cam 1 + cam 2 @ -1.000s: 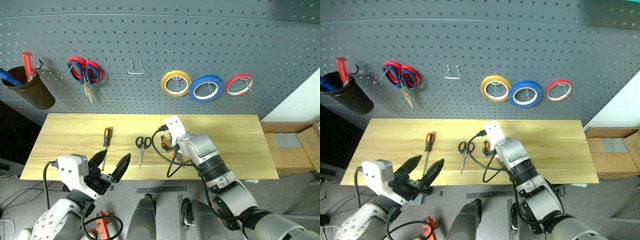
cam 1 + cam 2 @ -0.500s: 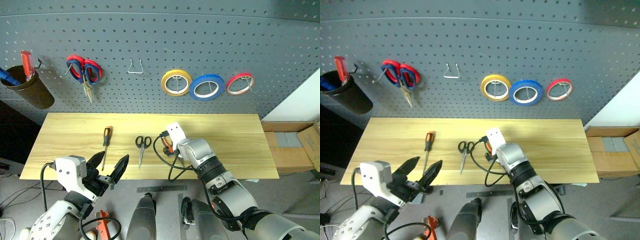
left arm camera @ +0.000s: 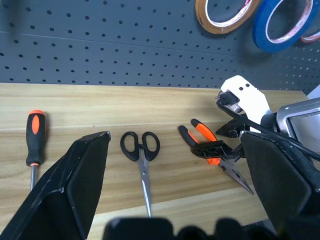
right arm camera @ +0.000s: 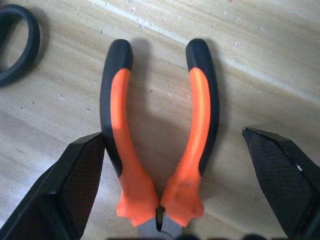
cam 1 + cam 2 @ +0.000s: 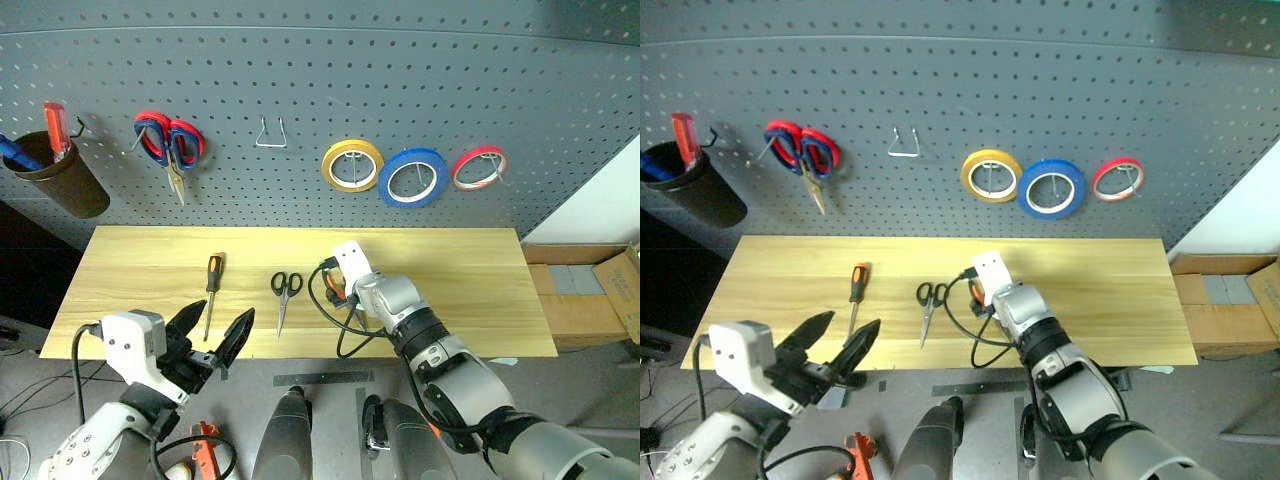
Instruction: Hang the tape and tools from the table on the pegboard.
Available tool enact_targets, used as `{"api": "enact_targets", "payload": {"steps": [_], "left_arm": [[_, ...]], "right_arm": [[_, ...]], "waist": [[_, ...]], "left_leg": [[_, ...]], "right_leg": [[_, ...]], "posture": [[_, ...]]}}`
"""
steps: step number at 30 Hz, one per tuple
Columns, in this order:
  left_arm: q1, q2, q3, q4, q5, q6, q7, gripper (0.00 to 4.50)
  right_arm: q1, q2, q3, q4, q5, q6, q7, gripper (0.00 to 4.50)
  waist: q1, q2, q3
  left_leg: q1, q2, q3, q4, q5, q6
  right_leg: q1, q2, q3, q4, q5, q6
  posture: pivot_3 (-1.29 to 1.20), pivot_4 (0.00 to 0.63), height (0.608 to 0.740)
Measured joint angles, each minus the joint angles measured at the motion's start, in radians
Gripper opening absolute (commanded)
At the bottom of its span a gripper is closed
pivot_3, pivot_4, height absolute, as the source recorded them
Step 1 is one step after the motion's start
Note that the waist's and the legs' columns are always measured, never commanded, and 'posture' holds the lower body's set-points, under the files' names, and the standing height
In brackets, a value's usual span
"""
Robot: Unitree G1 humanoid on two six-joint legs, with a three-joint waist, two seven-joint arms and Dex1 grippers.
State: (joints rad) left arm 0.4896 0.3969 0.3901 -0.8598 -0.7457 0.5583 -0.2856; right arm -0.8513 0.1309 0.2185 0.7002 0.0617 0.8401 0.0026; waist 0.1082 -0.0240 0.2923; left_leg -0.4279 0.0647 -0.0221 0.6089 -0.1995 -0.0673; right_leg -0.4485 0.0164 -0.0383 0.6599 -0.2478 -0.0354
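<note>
The orange-handled pliers [image 4: 160,145] lie on the wooden table [image 5: 460,270]. My right gripper [image 4: 172,142] is open just above them, with one black finger on each side of the handles and neither touching. The black-handled scissors [image 5: 284,288] lie left of the pliers. The orange-and-black screwdriver [image 5: 211,280] lies further left. The blue tape [image 5: 412,177] hangs on the dark grey pegboard [image 5: 320,80]. My left gripper [image 5: 222,320] is open and empty off the table's front edge, below the screwdriver.
Also on the pegboard are a yellow roll [image 5: 352,165], a thin red roll [image 5: 478,167], red-and-blue scissors [image 5: 168,140] and an empty wire hook [image 5: 270,135]. A brown cup [image 5: 62,185] hangs at far left. Cardboard boxes [image 5: 600,290] stand right of the table.
My right gripper has sunk a little closer to the pliers. The left gripper and the tools on the table have stayed where they were.
</note>
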Motion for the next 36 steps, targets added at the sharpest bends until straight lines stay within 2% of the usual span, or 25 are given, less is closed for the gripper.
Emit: {"api": "enact_targets", "payload": {"steps": [1,4,6,7,16,21,24,27,29,32,36], "left_arm": [[-0.001,0.001,0.000,0.000,0.000,0.000,0.000,4.50],[-0.001,0.001,0.000,0.000,0.000,0.000,0.000,4.50],[-0.004,0.001,0.000,0.000,0.000,0.000,0.000,4.50],[-0.007,0.001,0.000,0.000,0.000,0.000,0.000,4.50],[-0.049,0.006,-0.007,0.010,0.002,0.000,-0.003,4.50],[-0.110,0.015,-0.031,0.037,0.002,0.000,-0.014,4.50],[-0.110,0.027,-0.024,0.074,-0.001,-0.021,-0.060,4.50],[-0.103,0.039,0.043,0.120,-0.029,-0.036,-0.095,4.50],[-0.108,0.053,0.097,0.145,-0.062,-0.041,-0.108,4.50],[-0.117,0.090,0.200,0.170,-0.124,-0.044,-0.120,4.50],[-0.109,0.133,0.334,0.193,-0.206,-0.044,-0.120,4.50]], "right_arm": [[-0.001,0.000,-0.001,0.001,0.000,-0.001,0.001,4.48],[-0.001,0.000,-0.003,0.001,0.001,-0.003,0.017,3.66],[-0.001,0.000,-0.003,0.001,0.004,-0.003,0.022,2.94],[-0.001,0.000,-0.003,0.001,0.005,-0.002,0.024,2.77],[0.001,-0.001,-0.015,-0.029,0.030,0.023,0.062,2.77],[0.099,-0.018,-0.018,-0.324,0.117,0.080,0.216,2.77],[0.181,-0.113,-0.012,-0.596,0.172,0.114,0.309,2.77],[0.245,-0.181,-0.044,-0.815,0.225,0.145,0.358,2.77],[0.268,-0.186,-0.069,-0.915,0.265,0.159,0.371,2.77],[0.258,-0.150,-0.079,-0.993,0.304,0.141,0.375,2.77],[0.153,-0.078,-0.077,-0.988,0.313,0.001,0.384,2.77]], "waist": [[0.000,0.000,0.000],[0.000,0.000,0.000],[0.000,0.000,0.000],[0.000,0.000,0.000],[-0.001,0.000,0.000],[0.006,-0.001,-0.001],[0.014,-0.001,-0.002],[0.022,-0.005,-0.005],[0.021,-0.005,-0.006],[0.020,-0.008,-0.010],[0.027,-0.010,-0.019]], "left_leg": [[0.000,0.000,0.000,0.000,0.000,0.000],[0.000,0.000,0.000,0.000,0.000,0.000],[0.000,0.000,0.000,0.000,0.000,0.000],[0.000,0.000,0.000,0.000,0.000,0.000],[-0.002,0.000,0.000,0.000,0.000,0.000],[-0.006,0.000,-0.001,0.000,0.000,0.000],[-0.006,-0.001,0.000,0.001,-0.001,-0.002],[-0.006,-0.001,0.000,0.001,-0.001,-0.002],[-0.005,0.000,-0.001,0.001,-0.001,-0.002],[-0.004,0.002,-0.002,0.001,-0.001,-0.002],[-0.004,0.001,-0.002,0.001,0.001,-0.005]], "right_leg": [[0.000,0.000,0.000,0.000,0.000,0.000],[0.000,0.000,0.000,0.000,0.000,0.000],[0.000,0.000,0.000,0.000,0.000,0.000],[0.000,0.000,0.000,0.000,0.000,0.000],[-0.001,0.000,0.000,0.000,0.000,0.000],[-0.004,0.001,-0.001,-0.001,0.000,0.001],[-0.003,0.000,-0.001,-0.001,0.000,0.002],[-0.003,0.000,-0.001,-0.001,0.000,0.003],[-0.003,0.000,-0.001,0.000,0.000,0.002],[-0.004,0.002,-0.002,0.002,0.000,0.002],[-0.003,0.002,-0.003,0.002,0.000,0.002]], "posture": [[0.39,0.323,0.740],[0.39,0.321,0.740],[0.38,0.320,0.740],[0.38,0.320,0.740],[0.37,0.285,0.740],[0.33,0.236,0.740],[0.32,0.217,0.740],[0.32,0.196,0.740],[0.33,0.184,0.740],[0.36,0.166,0.740],[0.41,0.150,0.740]]}}
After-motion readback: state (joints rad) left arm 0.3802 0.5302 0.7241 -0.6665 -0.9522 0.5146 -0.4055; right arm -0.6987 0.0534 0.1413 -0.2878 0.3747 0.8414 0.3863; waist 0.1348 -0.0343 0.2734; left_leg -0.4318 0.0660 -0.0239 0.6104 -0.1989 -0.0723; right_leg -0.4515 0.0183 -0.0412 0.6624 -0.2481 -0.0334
